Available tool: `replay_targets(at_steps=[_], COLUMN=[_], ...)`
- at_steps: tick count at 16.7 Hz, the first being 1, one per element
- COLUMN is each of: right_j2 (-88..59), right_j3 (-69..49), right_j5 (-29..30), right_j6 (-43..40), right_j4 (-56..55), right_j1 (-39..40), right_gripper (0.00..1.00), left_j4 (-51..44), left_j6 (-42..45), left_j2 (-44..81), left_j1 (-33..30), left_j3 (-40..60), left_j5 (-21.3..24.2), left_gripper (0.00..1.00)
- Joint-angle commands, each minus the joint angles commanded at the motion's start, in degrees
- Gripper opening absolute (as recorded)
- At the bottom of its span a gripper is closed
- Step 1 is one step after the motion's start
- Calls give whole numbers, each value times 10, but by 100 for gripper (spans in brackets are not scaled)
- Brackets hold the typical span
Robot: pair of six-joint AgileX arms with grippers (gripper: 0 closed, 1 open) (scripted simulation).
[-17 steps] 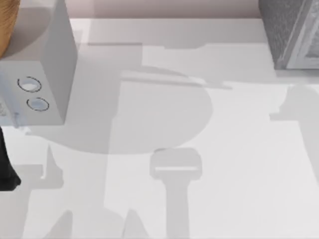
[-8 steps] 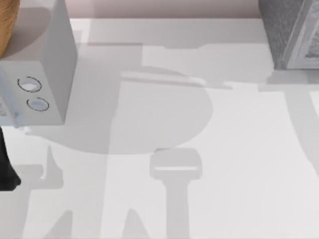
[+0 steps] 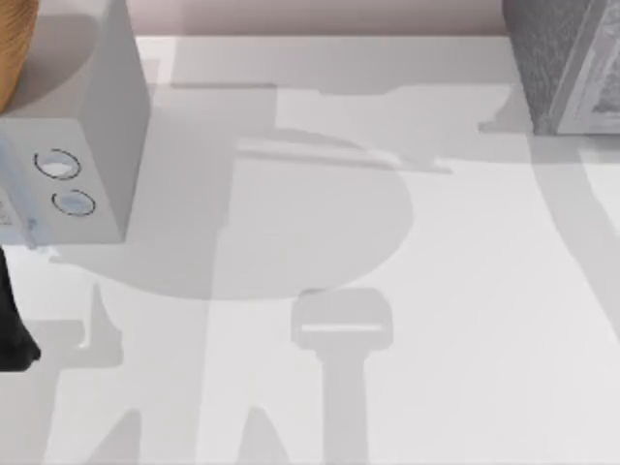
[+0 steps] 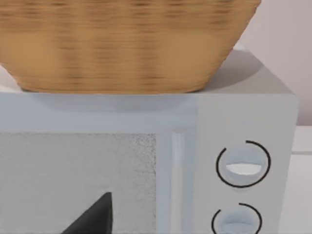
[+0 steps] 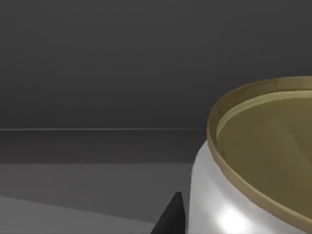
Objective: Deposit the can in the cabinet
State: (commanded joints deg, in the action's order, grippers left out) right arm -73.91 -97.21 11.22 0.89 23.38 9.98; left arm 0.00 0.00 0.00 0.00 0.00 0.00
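Observation:
The can [image 5: 253, 165] looms close in the right wrist view, silvery-white with a gold round top, upright. My right gripper is shut on it, and one dark fingertip [image 5: 170, 218] shows beside its wall. Behind the can runs a dark grey surface [image 5: 122, 63]. The cabinet [image 3: 567, 58], dark grey and speckled with a paler front frame, stands at the table's far right corner in the top view. My left arm [image 3: 10, 329] is parked at the left edge, its gripper open, with a dark fingertip [image 4: 95, 219] in front of the microwave.
A light grey microwave [image 3: 87, 126] with two ringed knobs [image 4: 243, 165] stands at the far left, and a wicker basket [image 4: 126, 44] rests on top of it. Arm shadows lie over the white table [image 3: 465, 291].
The right arm's shadow on the table has slid from the right-hand middle toward the back, up against the cabinet. The left arm has not moved.

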Motion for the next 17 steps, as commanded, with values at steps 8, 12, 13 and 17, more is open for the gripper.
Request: replay_targets(at_steps=[8,12,13,17], right_j2=[-21,-33,-43,-106], right_j3=[-26,-55,-71,-149], right_j5=[0,-1,-1,-6], right_j6=[2,0,0,-1], right_j4=[6,5,8,33], right_j1=[4,1,0,-4], right_gripper=[0,0,0,0], left_j4=[0,0,0,0], left_j6=[0,0,0,0], left_j2=[0,0,0,0], left_j1=[0,0,0,0], left_j3=[0,0,0,0], left_j5=[0,0,0,0], left_gripper=[100,100,100,100])
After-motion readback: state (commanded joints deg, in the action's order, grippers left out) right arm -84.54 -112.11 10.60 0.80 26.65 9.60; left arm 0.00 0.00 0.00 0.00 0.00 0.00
